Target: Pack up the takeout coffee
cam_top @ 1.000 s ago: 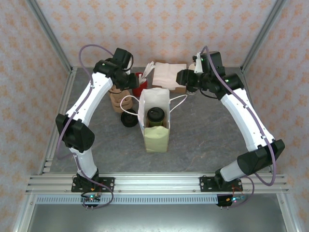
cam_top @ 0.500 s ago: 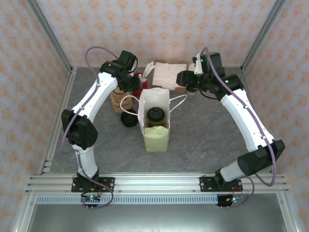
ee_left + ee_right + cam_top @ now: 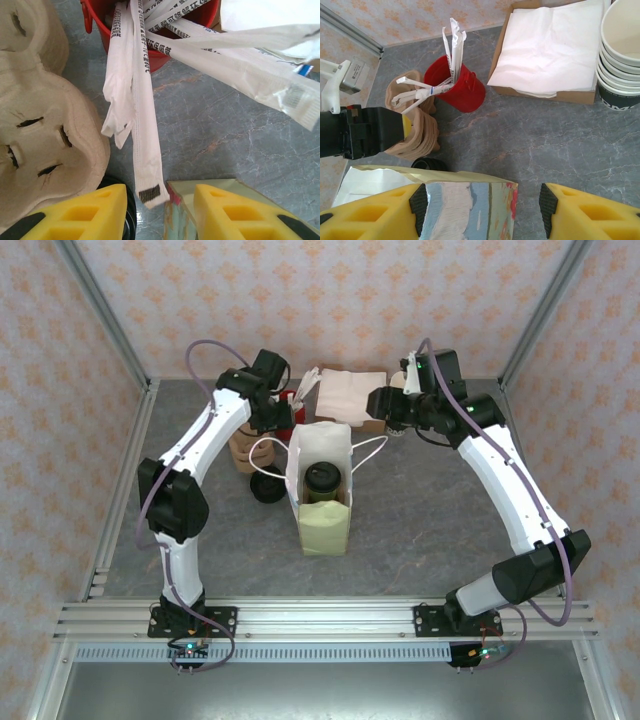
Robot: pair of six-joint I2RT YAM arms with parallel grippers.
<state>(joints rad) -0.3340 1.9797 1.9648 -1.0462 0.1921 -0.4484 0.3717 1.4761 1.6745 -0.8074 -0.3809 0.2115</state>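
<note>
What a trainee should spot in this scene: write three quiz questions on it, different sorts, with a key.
1. True or false: the takeout coffee stands inside the paper bag.
2. Fill in: the loose black lid lies on the table at the bag's ____ side (robot's own).
3. The paper-wrapped sticks stand in: A the paper bag, B the red cup, C the loose black lid.
Key: 1 true; 2 left; 3 B.

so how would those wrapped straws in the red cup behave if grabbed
Probably light and floppy: the wrapped straws sag out of the red cup. Their loose paper ends would likely crumple in the jaws. Pulling one may drag neighbours, since they overlap.
</note>
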